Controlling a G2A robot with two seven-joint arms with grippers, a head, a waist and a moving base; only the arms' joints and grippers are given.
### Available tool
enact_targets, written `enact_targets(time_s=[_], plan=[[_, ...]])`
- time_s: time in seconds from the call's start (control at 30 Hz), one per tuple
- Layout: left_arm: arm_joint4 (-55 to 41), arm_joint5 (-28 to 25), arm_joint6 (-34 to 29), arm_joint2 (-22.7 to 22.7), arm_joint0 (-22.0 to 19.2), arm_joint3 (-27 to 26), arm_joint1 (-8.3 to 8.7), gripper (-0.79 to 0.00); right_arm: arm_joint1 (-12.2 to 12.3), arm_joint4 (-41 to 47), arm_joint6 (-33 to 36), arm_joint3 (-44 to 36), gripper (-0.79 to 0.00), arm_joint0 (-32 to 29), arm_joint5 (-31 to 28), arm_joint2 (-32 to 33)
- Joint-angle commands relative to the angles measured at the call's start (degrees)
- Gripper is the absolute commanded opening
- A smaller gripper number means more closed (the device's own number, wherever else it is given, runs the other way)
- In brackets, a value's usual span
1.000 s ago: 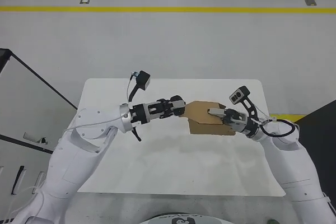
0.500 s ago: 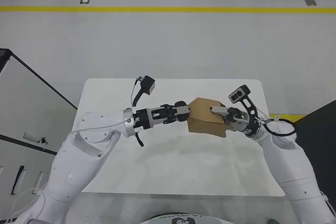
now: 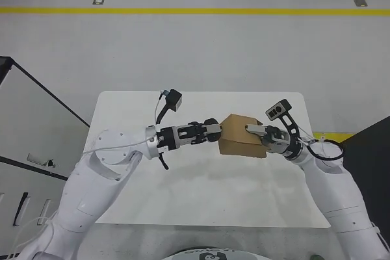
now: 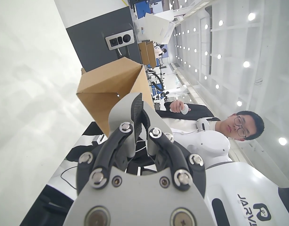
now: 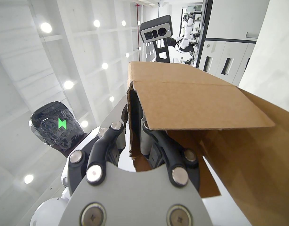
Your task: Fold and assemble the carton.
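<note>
Around the rig: dark-topped cabinet (image 3: 13, 97) off the tabletop's left edge, black panel (image 3: 377, 156) off its right edge, yellow floor line (image 3: 195, 11) beyond the far side. None of them sits between the arms and the work. White tabletop (image 3: 149, 195) is bare; the carton (image 3: 237, 140) is held up in the air over the far right part of it, partly squared up, brown, between the two arms.

Left tool (image 3: 215, 129): closed, pads together, no cardboard visible between them. Its tip is up against the carton's left side near the top corner (true contact vs. just beside is hard to call from the wrist view).

Right tool (image 3: 252, 130): clamped on a carton wall at the upper right edge. The right wrist view shows the wall's raw edge running down between the two fingers, one on each face. From there a flap juts out flat over the open interior, and a second panel hangs below it.

The arms come in from opposite sides, roughly level with each other, carton in the middle.
</note>
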Motion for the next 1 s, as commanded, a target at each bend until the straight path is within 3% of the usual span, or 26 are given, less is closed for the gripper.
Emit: enact_targets(time_s=[0.0,0.23,0.97], plan=[[0.0,0.0,0.1,-0.1,0.0,0.0,0.00,-0.785,0.0,0.0,0.0,0.0,-0.785,0.0,0.0,0.0],[0.0,-0.1,0.4,-0.1,0.1,0.0,0.00,-0.785,0.0,0.0,0.0,0.0,-0.785,0.0,0.0,0.0],[3.4,4.6,-0.3,2.1,-0.7,-2.0,0.00,-0.785,0.6,-7.0,0.5,-3.0,-0.785,-0.6,-8.3,2.7]])
